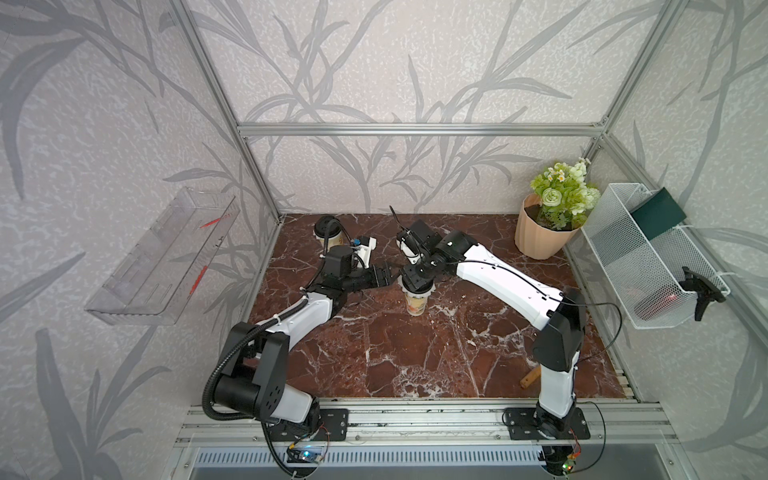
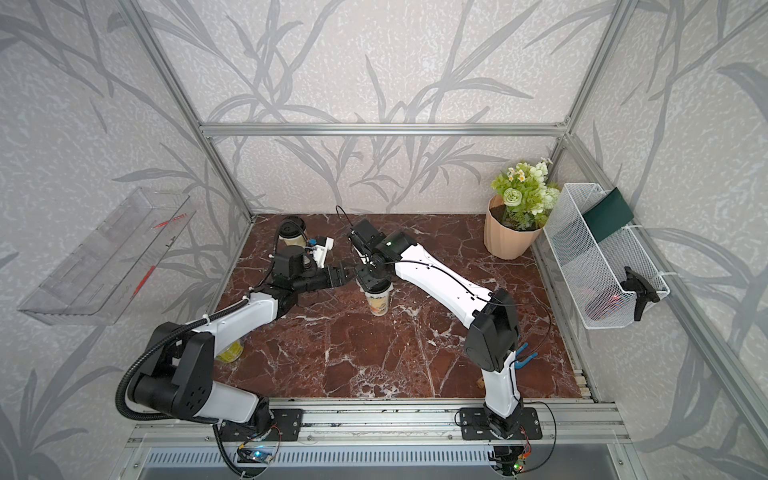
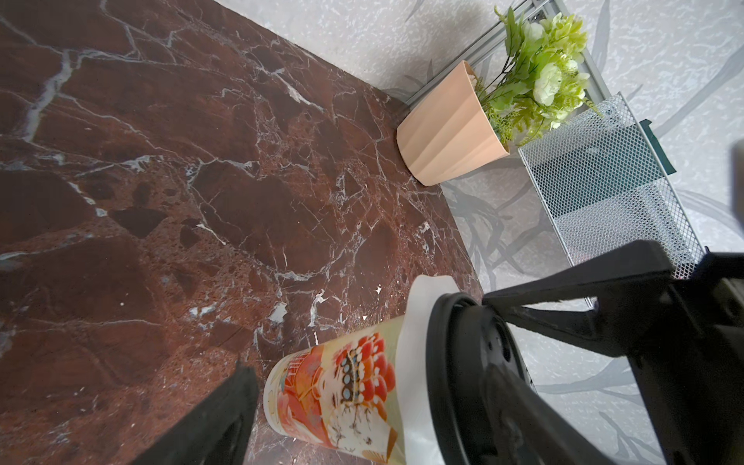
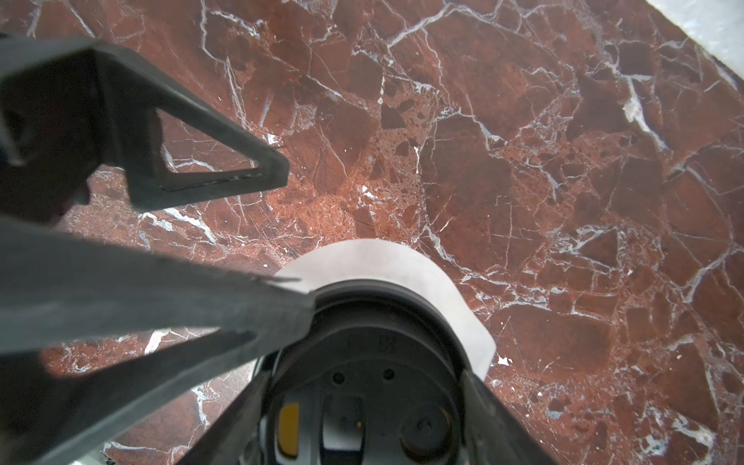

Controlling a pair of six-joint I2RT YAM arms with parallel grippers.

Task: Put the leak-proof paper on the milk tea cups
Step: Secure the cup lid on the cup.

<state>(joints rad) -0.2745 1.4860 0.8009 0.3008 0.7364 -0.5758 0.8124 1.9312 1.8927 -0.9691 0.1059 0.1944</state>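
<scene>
one cup papered and capped, second not confirmed

centre cup [image 3: 334, 394] stands upright near the middle of the marble table [image 3: 181, 161]. leak-proof paper [image 3: 418, 334] lies across its mouth, pinned under a black lid [image 3: 463, 362]. judgement: the paper step is done for this cup.

paper looks thin, whitish, matte, faintly translucent. where it shows, its edge sticks out past the lid rim and droops over the top of the cup wall. it is not flat, and a soft fold shows on one side. it overhangs more on one side, so it may sit a little off centre. cup print: orange and red on cream.

right gripper [image 4: 294, 233] hangs over the cup top, jaws stopped with the lid between them, gripping it. one fingertip [image 4: 282, 310] meets the lid rim; the other meets it on the far side.

left gripper [image 1: 385, 277] lies level just beside the cup's upper part, jaws spread wide. one finger sits low along the cup wall, one up by the lid. no clamp on anything visible.

back cup [image 1: 330, 239] stands at the far left corner, well apart, also capped in black. paper under it: cannot tell. a yellow-green object [image 2: 231, 351] shows under the left forearm, too hidden to name.

left to do, as judged: confirm or paper the second cup. no loose disc in view.
</scene>
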